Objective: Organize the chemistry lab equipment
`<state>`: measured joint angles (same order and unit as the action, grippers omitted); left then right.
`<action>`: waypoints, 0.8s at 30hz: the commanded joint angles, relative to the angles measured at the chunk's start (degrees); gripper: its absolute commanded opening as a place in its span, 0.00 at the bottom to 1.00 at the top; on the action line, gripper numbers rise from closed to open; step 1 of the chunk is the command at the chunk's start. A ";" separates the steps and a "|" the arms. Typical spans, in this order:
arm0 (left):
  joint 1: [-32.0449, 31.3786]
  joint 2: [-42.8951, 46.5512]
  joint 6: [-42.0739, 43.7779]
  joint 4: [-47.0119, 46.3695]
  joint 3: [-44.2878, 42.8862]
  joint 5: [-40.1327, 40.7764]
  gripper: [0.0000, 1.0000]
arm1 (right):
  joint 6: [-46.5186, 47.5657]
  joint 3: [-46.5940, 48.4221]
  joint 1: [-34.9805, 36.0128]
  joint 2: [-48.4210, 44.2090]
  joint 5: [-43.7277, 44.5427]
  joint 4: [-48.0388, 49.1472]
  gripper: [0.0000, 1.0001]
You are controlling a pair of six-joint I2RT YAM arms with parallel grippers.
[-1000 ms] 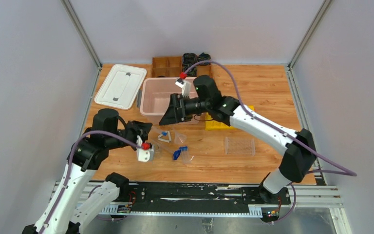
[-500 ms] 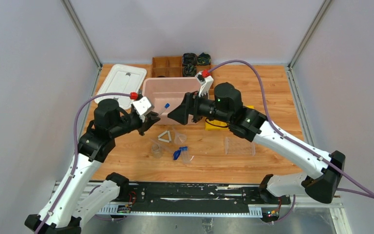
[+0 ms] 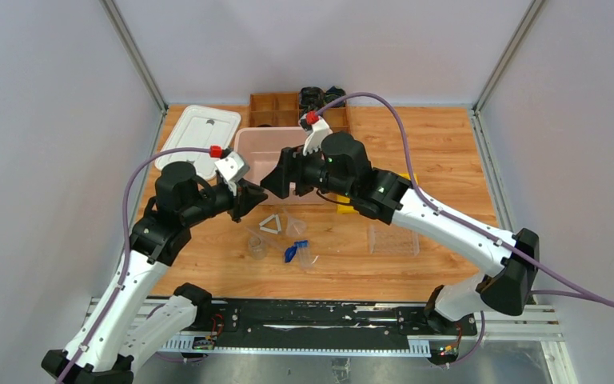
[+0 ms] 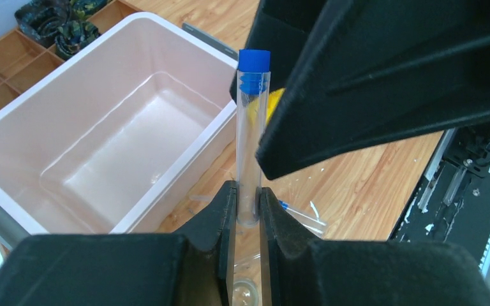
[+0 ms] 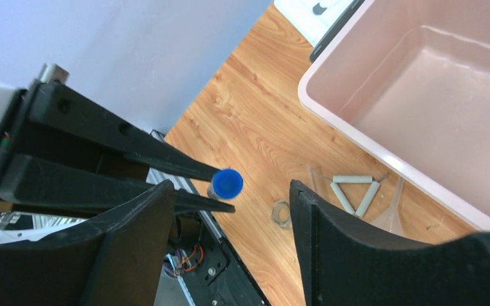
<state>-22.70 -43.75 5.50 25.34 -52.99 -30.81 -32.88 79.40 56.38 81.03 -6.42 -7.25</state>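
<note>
Your left pincer (image 4: pixel 247 199) is pressed together on the lower end of a blue-capped tube (image 4: pixel 251 140). It holds the tube upright in the air, just off the near left corner of the pink bin (image 3: pixel 244 142). Your right pincer (image 5: pixel 228 186) stands spread, one finger on either side of the tube's cap, and the right wrist view shows a gap on both sides. The two pincers crowd each other: from the left wrist, the right one's black finger fills the upper right and overlaps the tube. Below them on the bench (image 3: pixel 448 152) lie the white triangle (image 3: pixel 270 224) and a clear funnel (image 3: pixel 294 227) just beside it. A little clear beaker (image 3: pixel 257 249) and a small blue piece (image 3: pixel 291 254) lie nearer you, all loose and close together. A clear rack (image 3: pixel 393 238) sits apart to the right, and a yellow object (image 3: pixel 345 206) is half hidden under the right arm. A white lid (image 3: pixel 197 138) lies left of the bin, and a wooden compartment tray (image 3: pixel 276 109) holding dark items (image 3: pixel 320 97) stands at the back edge. The bench is wood-grain, closed in by pale walls at left, right and back, with metal posts in the back corners. Your widest open stretch of wood is on the right, between the rack and the right wall.
</note>
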 commanded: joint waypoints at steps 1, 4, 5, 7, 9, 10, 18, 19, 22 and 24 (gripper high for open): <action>-0.39 0.21 -1.44 -1.03 0.70 -0.56 0.00 | 1.37 3.54 0.77 1.70 2.75 0.94 0.65; -0.41 0.26 -1.35 -1.17 0.70 -0.66 0.00 | 1.37 3.98 0.75 2.48 2.68 0.96 0.51; -0.40 0.30 -1.22 -1.24 0.70 -0.55 0.00 | 1.39 3.94 0.73 2.61 2.53 0.93 0.45; -0.33 0.33 -0.99 -1.27 0.62 -0.06 0.00 | 1.29 4.05 0.75 2.81 2.09 0.66 0.34; -0.33 0.32 -0.73 -1.23 0.65 0.21 0.00 | 1.32 4.00 0.75 2.74 2.02 -0.08 0.23; -0.33 0.27 -0.69 -1.25 0.69 0.22 0.00 | 1.28 3.90 0.75 2.61 2.11 -0.46 0.17; -0.35 -1.36 -1.13 1.98 -0.48 1.37 0.99 | 5.90 1.79 0.19 -1.81 6.34 -4.80 0.00; -0.41 -1.86 -1.00 2.97 -1.05 1.68 1.00 | 6.75 1.16 -0.16 -2.84 8.92 -5.69 0.00; -0.34 -4.83 0.62 8.26 -4.15 2.61 1.00 | 10.14 -1.40 -1.77 -6.24 11.77 -8.99 0.00; -0.34 -7.97 1.50 12.82 -6.82 4.93 1.00 | 12.35 -3.79 -2.91 -8.69 14.55 -11.49 0.00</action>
<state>-22.70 -47.44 5.08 30.44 -54.46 -29.06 -26.37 78.70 55.77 77.60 1.19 -13.39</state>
